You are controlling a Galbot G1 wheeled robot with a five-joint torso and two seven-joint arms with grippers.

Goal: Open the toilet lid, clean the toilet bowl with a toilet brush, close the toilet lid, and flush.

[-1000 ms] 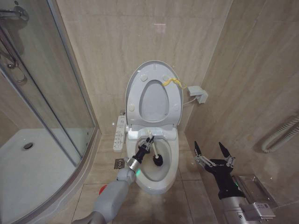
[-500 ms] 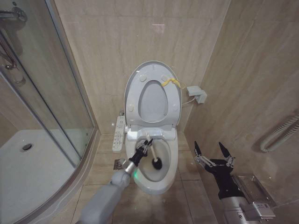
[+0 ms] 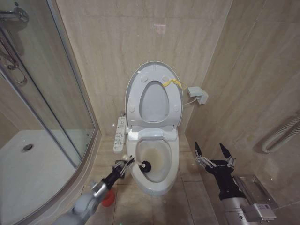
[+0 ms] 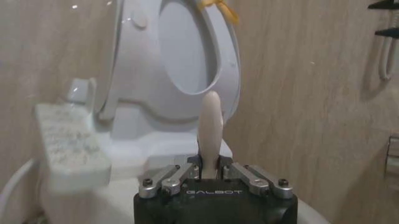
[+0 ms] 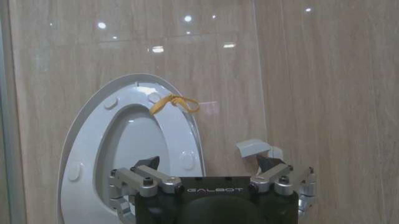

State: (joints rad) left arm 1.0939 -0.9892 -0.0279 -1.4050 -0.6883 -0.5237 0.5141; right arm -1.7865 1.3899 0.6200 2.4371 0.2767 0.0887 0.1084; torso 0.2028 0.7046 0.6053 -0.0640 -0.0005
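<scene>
The toilet brush (image 3: 139, 164) lies almost flat, its black head just over the left rim of the toilet bowl (image 3: 161, 180). The left gripper (image 3: 123, 166) pinches its white stick on the left. The right gripper (image 3: 215, 157) waits wide open on the other side, holding nothing, and the toilet lid (image 3: 134, 91) stands up.

toilet brush (image 3: 140, 165) over toilet bowl (image 3: 165, 183) rim

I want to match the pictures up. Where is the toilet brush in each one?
Head view: the brush lies across the bowl's left rim, held by the left gripper.
Left wrist view: its handle stands between the fingers.
Right wrist view: not in it.
Shared landmark: the raised lid's yellow strap.
</scene>
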